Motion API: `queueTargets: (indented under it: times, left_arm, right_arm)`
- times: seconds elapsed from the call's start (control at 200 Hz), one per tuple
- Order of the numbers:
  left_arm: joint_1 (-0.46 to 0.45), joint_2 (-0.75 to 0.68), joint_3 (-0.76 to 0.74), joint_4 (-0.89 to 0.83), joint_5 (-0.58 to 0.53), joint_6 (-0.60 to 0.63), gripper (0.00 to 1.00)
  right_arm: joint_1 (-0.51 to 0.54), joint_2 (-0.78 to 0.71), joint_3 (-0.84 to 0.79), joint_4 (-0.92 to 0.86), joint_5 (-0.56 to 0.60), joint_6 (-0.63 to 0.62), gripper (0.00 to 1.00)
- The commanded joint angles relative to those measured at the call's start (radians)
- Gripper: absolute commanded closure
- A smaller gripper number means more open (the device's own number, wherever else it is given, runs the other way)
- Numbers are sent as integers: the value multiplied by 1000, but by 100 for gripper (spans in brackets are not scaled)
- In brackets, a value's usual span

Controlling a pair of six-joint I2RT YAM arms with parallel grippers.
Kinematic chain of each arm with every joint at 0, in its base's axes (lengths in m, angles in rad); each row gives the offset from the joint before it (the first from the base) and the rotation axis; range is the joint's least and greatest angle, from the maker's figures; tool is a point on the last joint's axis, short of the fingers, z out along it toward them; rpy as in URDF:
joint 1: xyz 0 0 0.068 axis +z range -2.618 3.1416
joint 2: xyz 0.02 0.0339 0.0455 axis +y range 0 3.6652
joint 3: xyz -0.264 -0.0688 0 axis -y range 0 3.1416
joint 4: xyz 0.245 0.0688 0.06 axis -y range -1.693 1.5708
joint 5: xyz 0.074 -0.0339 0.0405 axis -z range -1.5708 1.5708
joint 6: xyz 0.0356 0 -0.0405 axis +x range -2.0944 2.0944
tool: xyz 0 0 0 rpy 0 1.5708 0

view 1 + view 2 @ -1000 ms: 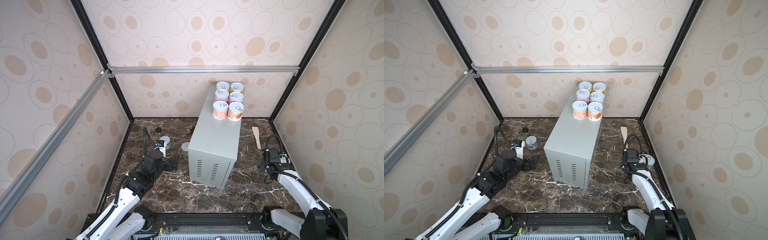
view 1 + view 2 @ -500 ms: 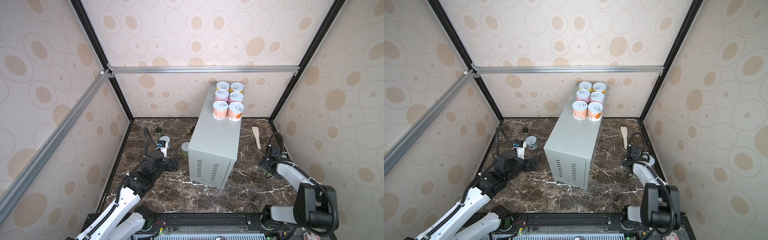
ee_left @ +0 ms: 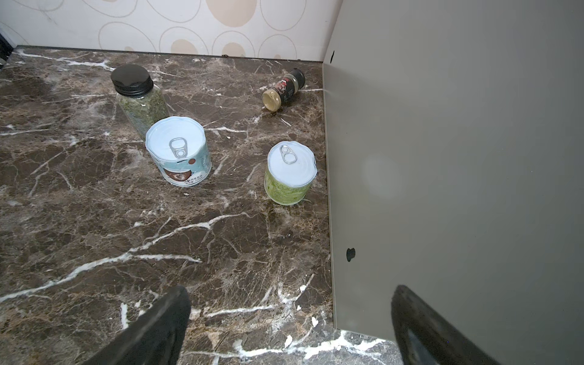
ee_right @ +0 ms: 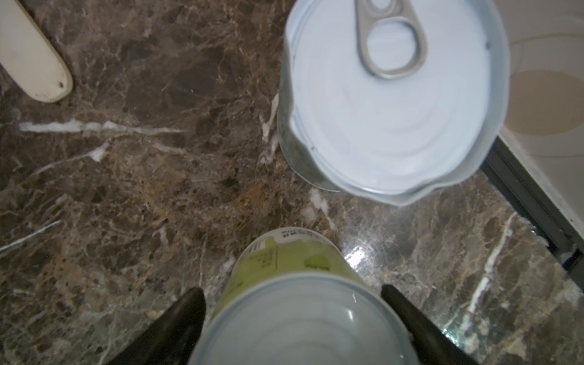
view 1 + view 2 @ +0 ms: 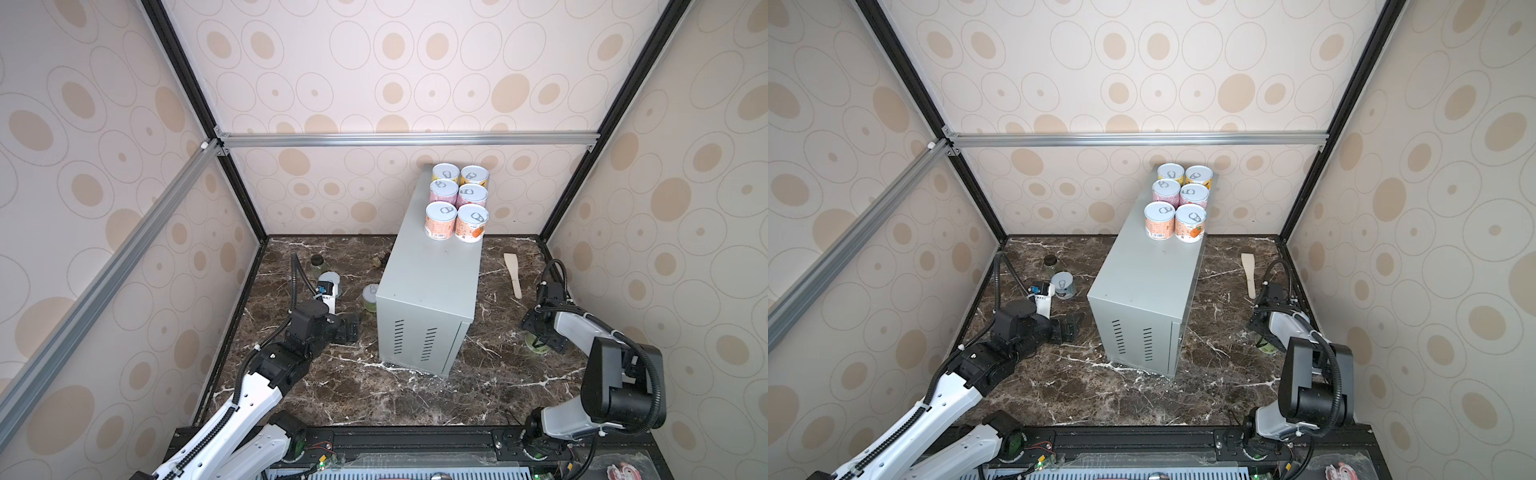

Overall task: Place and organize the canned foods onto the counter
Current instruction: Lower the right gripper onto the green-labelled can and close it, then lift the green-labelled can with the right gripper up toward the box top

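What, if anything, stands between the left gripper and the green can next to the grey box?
Nothing visible. In the left wrist view only bare marble lies between the open left gripper and the green can, which stands close beside the counter. The white-blue can stands off to one side, clear of that line.

Glossy marble surface (image 5: 374,395), matt metal counter (image 5: 432,282), paper-labelled shiny-lidded cans (image 5: 439,222).

The counter (image 5: 432,274) is plain light grey; its yellow tins (image 5: 445,174), pink tins (image 5: 444,193) and orange tins (image 5: 440,220) are silver-lidded. The marble surface (image 5: 357,390) is dark brown, white-veined. Two green-labelled tins (image 4: 284,256), one white-blue tin (image 3: 178,151). The walls (image 5: 374,62): cream, beige ovals, thin rings.
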Motion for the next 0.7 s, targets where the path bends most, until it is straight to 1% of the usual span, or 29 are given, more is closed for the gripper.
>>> queueTargets:
  times: [0.0, 0.07, 0.165, 0.26, 0.365, 0.46, 0.69]
  left_arm:
    - [6, 3, 0, 18, 4, 21, 1]
    - [5, 4, 0, 20, 5, 20, 1]
    - [5, 2, 0, 20, 7, 21, 1]
    - [5, 0, -1, 20, 8, 21, 1]
    - [5, 0, -2, 20, 7, 20, 1]
    - [5, 1, -2, 19, 7, 20, 1]
    - [5, -2, -4, 20, 10, 17, 1]
  right_arm:
    - [0, 10, 23, -22, -27, -20, 23]
    - [0, 2, 17, -21, -30, -27, 31]
    - [0, -16, 12, -24, -40, -35, 38]
    - [0, -38, 10, -34, -63, -37, 41]
    - [1, -67, 16, -50, -102, -37, 47]
    - [0, -102, 22, -71, -140, -37, 49]
    - [1, -204, 48, -143, -219, -37, 50]
